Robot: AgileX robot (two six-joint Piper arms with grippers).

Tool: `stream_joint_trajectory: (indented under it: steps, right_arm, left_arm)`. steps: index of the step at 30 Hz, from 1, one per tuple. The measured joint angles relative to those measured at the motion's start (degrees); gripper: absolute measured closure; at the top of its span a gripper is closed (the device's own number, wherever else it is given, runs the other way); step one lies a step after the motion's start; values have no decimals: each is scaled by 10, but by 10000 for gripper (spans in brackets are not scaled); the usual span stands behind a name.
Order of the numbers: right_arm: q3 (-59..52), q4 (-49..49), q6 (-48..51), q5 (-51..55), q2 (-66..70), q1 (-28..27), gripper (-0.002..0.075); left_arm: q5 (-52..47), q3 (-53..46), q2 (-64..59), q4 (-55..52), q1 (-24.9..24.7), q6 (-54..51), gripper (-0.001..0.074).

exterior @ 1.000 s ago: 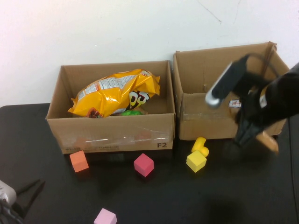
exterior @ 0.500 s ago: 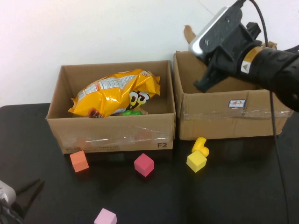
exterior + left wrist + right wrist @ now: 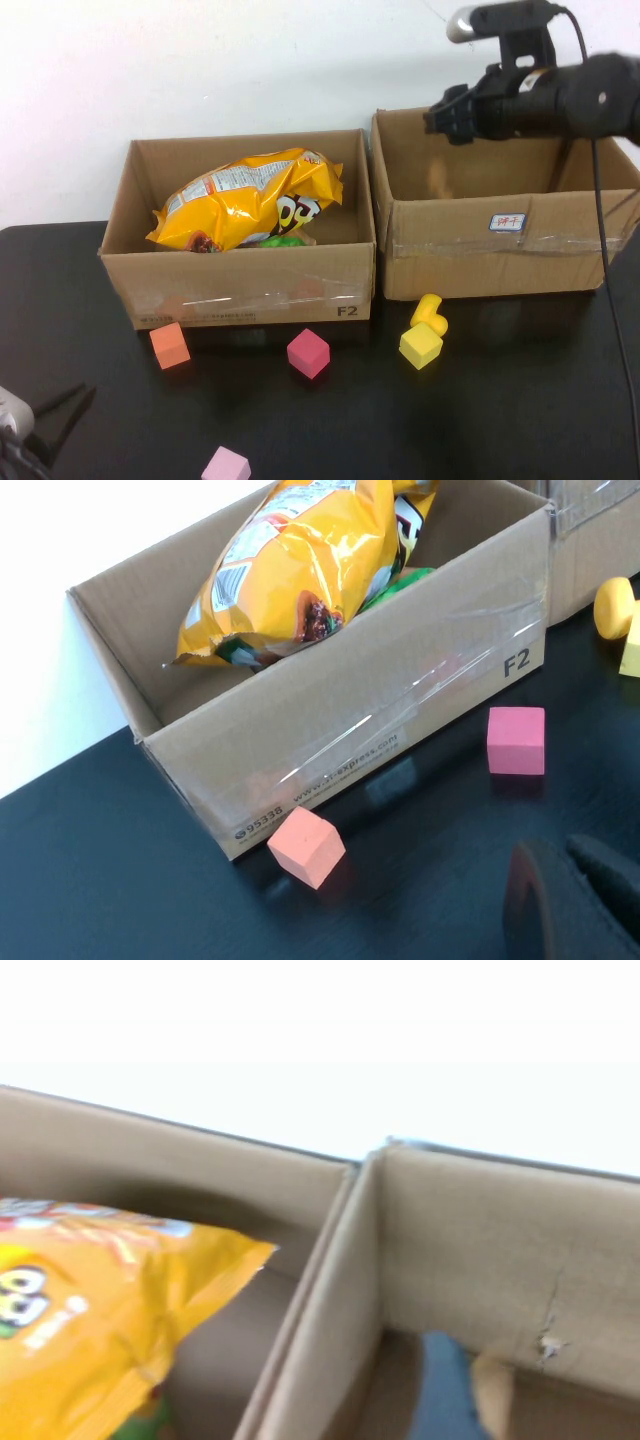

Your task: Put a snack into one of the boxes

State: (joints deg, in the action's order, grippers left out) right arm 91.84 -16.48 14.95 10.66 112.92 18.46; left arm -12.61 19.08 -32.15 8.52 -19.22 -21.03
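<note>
Two brown cardboard boxes stand side by side at the back of the black table. The left box (image 3: 240, 290) (image 3: 380, 710) holds a yellow chip bag (image 3: 250, 195) (image 3: 80, 1310) over something green (image 3: 282, 240). My right gripper (image 3: 447, 112) hovers above the back left corner of the right box (image 3: 480, 250), open. Just below it, inside that box, a small tan snack (image 3: 437, 178) shows as a blur, apart from the gripper; the right wrist view shows the snack (image 3: 460, 1390) as blue and tan against the box wall. My left gripper (image 3: 82, 394) (image 3: 555, 848) is raised over the table's front left, shut and empty.
Small foam blocks lie in front of the boxes: orange (image 3: 169, 345), magenta (image 3: 308, 352), a yellow cube (image 3: 420, 345) with a rounded yellow piece (image 3: 430, 312) behind it, and pink (image 3: 225, 466) at the front edge. A white wall rises behind the boxes.
My right arm rose from in front of the right box and swung over it, carrying the tan snack. The snack has left the gripper and is now inside the box. The left arm stayed still.
</note>
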Motion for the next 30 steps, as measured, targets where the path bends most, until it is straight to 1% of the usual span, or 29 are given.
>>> stream_joint_trajectory:
  steps: [1, 3, 4, 6, 8, 12, 16, 19, 21, 25, 30]
  right_arm:
    - [12, 0, 0, 19, 0, 0, 323]
    - [35, 0, 0, 62, 0, 0, 297]
    - [66, 3, 0, 118, 0, 0, 295]
    - [103, 14, 0, 181, 0, 0, 312]
    - [139, 30, 0, 250, 0, 0, 360]
    - [215, 81, 0, 395, -2, 0, 495]
    - [274, 141, -12, 498, -19, 0, 600]
    - [298, 180, -31, 545, -50, 0, 678]
    - [300, 194, -42, 565, -75, 0, 704]
    - [301, 181, -40, 581, -138, 0, 720]
    - [304, 151, -23, 589, -218, 2, 723]
  left_arm:
    - [0, 0, 0, 0, 0, 0, 736]
    - [0, 0, 0, 0, 0, 0, 736]
    - [0, 0, 0, 0, 0, 0, 736]
    - [0, 0, 0, 0, 0, 0, 736]
    - [0, 0, 0, 0, 0, 0, 736]
    - [0, 0, 0, 4, 0, 0, 736]
    - [0, 0, 0, 8, 0, 0, 736]
    - [0, 0, 0, 29, 0, 0, 736]
    - [4, 0, 1, 54, 0, 0, 736]
    - [19, 0, 18, 112, 0, 0, 736]
    - [23, 0, 57, 128, 0, 0, 736]
